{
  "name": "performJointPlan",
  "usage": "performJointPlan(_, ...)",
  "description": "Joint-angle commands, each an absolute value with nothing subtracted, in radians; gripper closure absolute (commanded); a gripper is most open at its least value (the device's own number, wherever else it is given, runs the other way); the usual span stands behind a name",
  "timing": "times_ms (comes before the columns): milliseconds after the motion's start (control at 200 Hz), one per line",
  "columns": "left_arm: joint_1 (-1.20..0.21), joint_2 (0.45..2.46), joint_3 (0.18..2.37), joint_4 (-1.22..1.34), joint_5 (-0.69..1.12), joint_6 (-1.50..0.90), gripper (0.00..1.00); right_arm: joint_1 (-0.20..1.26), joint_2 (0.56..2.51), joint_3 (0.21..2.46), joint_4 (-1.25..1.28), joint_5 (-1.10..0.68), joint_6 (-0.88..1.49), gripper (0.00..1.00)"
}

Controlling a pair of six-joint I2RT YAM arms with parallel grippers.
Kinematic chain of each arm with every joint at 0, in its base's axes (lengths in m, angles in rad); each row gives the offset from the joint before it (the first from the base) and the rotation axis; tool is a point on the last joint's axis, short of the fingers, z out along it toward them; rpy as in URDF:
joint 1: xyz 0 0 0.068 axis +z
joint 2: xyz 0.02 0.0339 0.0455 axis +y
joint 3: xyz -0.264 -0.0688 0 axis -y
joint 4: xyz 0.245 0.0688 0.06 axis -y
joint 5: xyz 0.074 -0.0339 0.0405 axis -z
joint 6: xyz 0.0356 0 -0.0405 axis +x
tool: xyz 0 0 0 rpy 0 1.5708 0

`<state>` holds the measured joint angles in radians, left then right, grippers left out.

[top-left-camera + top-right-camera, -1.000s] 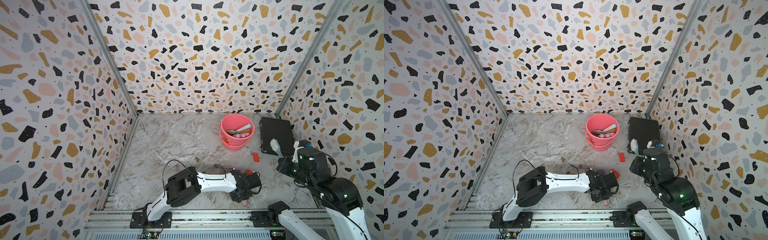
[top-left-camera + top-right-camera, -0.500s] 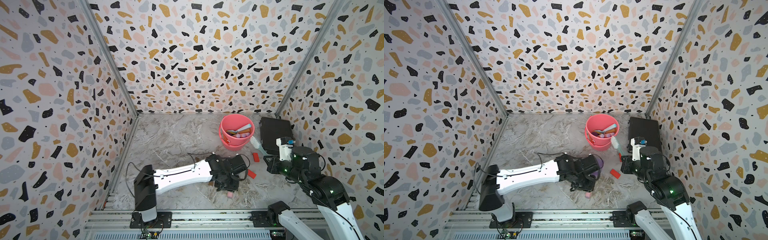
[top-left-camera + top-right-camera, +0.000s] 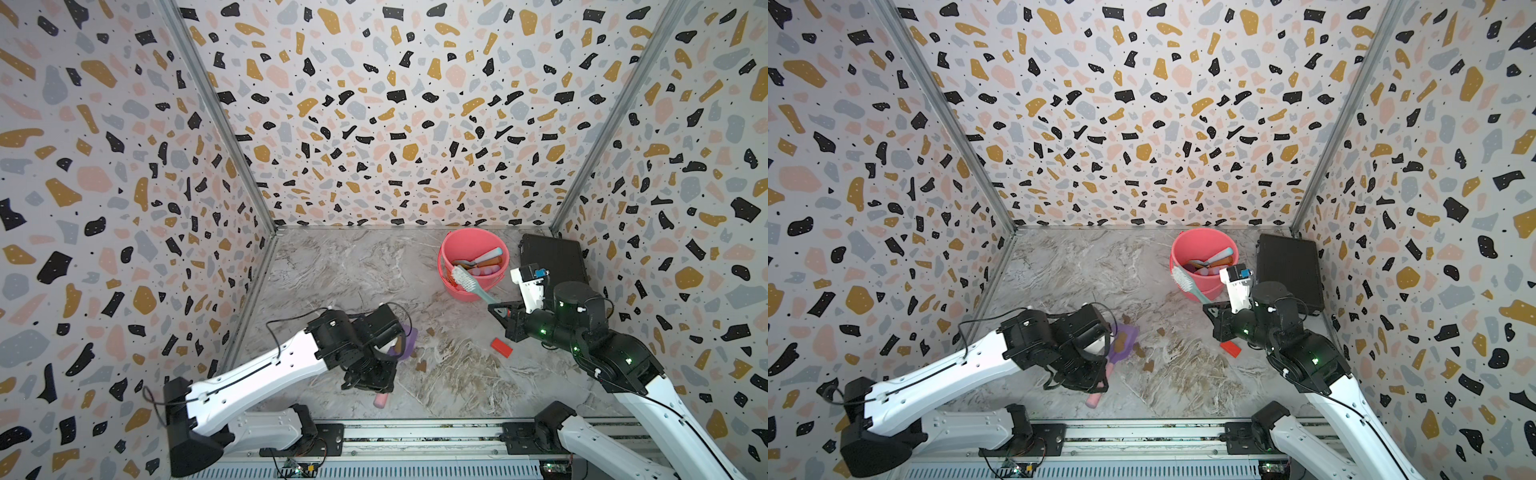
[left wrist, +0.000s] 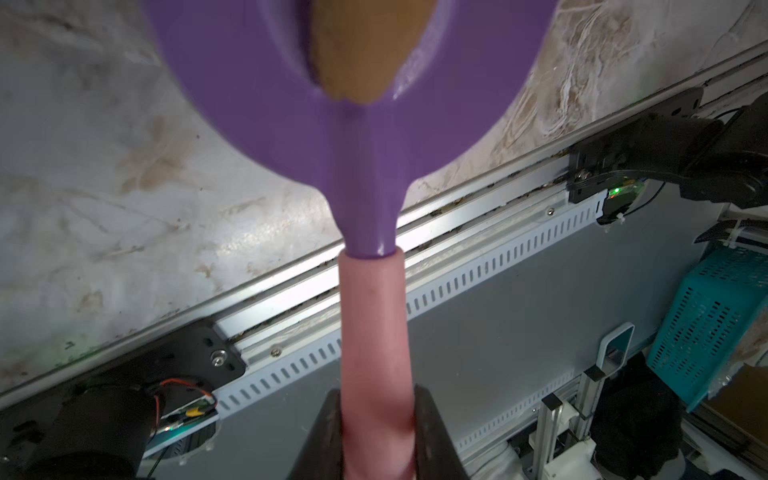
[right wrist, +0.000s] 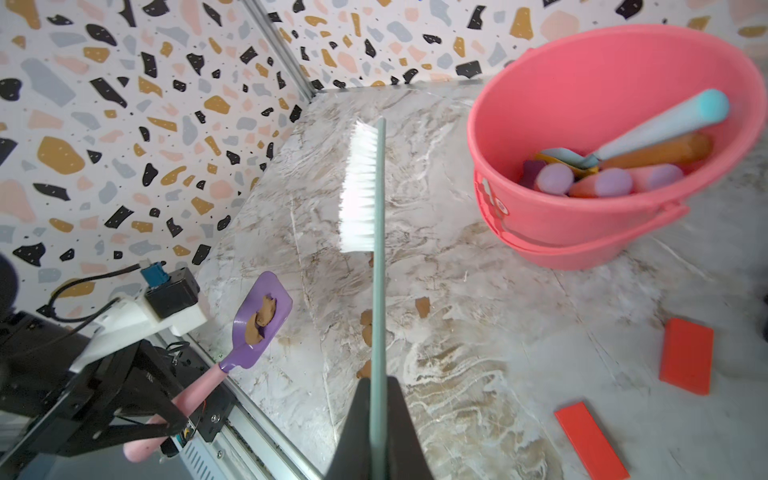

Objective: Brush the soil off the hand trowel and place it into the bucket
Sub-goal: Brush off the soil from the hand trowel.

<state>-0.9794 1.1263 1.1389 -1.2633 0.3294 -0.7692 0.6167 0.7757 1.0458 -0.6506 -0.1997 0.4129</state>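
The hand trowel has a purple blade (image 5: 262, 320) and a pink handle (image 4: 374, 332). My left gripper (image 4: 376, 399) is shut on that handle near the front left of the table, also seen in both top views (image 3: 370, 374) (image 3: 1084, 374). It holds the blade (image 3: 1125, 340) up, pointing away from the rail. Brown soil (image 5: 259, 322) (image 4: 365, 50) sticks to the blade. My right gripper (image 5: 378, 386) (image 3: 500, 309) is shut on a teal brush, and its white bristles (image 5: 359, 187) (image 3: 463, 279) hang in front of the coral-pink bucket (image 3: 494, 286) (image 3: 1212, 291) (image 5: 561, 224).
Loose soil blobs (image 3: 422, 365) (image 3: 1160, 331) (image 5: 422, 306) lie on the marble table between the arms. Two red blocks (image 5: 685, 355) (image 5: 590, 440) lie near my right arm. A flat black case (image 3: 552, 257) sits at the back right. The bucket holds several other tools. A metal rail (image 3: 415, 436) runs along the front.
My left arm has swung to the left with the trowel in its grip. My right arm has carried the brush from over the black case to the front of the bucket.
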Motion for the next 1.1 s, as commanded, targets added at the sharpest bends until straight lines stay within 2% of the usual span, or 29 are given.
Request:
performJointPlan(0,-0.909,1.067,1.105,-1.37,0.417,-0.667,1.0,0.727,0.806,1.026,-0.539,-0.103,0.342,1.0)
performJointPlan(300,-0.831,1.063,1.033,-1.454,0.431,-0.522,1.0,0.968,0.88,0.92,-0.387,0.074,0.064,1.0)
performJointPlan(566,-0.697,1.117,1.001,-1.456,0.437,-0.381,1.0,1.205,0.968,0.809,-0.261,0.267,-0.22,1.0)
performJointPlan(806,-0.632,1.198,1.023,-1.415,0.476,-0.298,1.0,1.344,1.018,0.767,-0.226,0.37,-0.369,1.0)
performJointPlan(1091,-0.606,1.265,1.089,-1.411,0.491,-0.261,1.0,1.419,1.03,0.787,-0.267,0.417,-0.464,1.0)
